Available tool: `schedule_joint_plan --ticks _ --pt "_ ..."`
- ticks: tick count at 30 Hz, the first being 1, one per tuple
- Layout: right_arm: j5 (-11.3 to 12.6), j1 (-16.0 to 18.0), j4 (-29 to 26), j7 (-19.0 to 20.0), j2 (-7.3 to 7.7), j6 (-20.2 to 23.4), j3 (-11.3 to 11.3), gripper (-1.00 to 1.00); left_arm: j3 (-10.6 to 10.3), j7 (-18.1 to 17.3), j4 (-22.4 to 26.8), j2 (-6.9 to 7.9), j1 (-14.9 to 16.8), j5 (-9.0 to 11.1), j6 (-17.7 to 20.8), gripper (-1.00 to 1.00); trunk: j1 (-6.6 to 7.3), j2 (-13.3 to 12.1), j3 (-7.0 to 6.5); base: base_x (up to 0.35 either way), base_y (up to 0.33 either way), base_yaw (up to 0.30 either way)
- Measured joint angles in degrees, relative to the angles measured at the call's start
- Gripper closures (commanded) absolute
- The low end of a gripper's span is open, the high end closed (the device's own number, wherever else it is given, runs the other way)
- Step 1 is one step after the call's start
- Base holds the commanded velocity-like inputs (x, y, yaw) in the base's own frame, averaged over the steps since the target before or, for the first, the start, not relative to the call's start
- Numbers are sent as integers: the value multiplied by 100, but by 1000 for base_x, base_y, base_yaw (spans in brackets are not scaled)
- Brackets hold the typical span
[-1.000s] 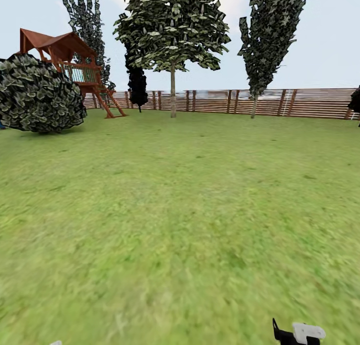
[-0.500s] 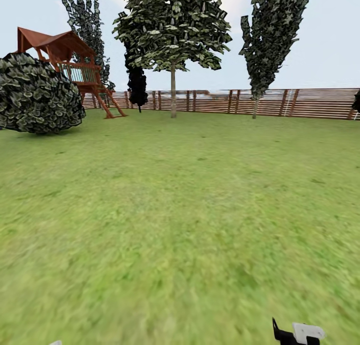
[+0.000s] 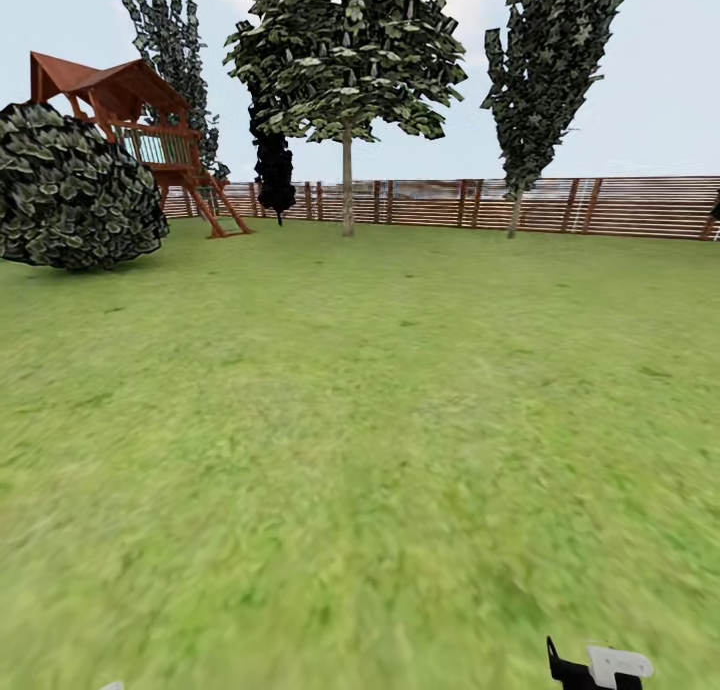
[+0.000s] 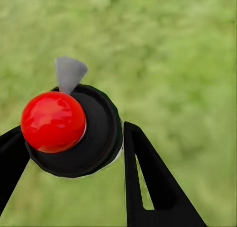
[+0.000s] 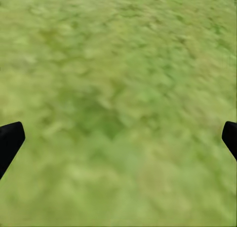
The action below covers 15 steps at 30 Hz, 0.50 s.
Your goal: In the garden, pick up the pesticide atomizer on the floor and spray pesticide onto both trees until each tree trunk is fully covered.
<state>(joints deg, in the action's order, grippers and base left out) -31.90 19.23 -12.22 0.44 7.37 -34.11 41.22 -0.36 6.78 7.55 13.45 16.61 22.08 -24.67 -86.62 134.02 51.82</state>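
Atomizer: the pesticide atomizer (image 4: 69,131), black round body with a red ball top and a grey nozzle tip, sits between the left gripper (image 4: 74,153) fingers, above the grass.
Left jaws: clamped on the atomizer, one black finger (image 4: 145,177) against each side.
Right jaws: wide apart, empty; the right gripper (image 5: 118,135) hangs over bare lawn (image 3: 360,420).
Trees: no thick bare trunk is in sight; a thin-stemmed leafy tree (image 3: 346,80) stands far off by the wooden fence (image 3: 560,206).
Surroundings: round bush (image 3: 75,188) far left, playhouse (image 3: 140,130) behind it.
Risk: I'd judge the round body could twist in the grip while driving, sending the spray off-target.
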Motion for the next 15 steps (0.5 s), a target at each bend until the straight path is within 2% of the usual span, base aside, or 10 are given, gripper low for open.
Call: schedule_joint_plan --ticks 15 --pt "0 1 0 0 -7 -1 0 -100 0 7 0 9 0 3 14 100 0 0 0 342 84 0"
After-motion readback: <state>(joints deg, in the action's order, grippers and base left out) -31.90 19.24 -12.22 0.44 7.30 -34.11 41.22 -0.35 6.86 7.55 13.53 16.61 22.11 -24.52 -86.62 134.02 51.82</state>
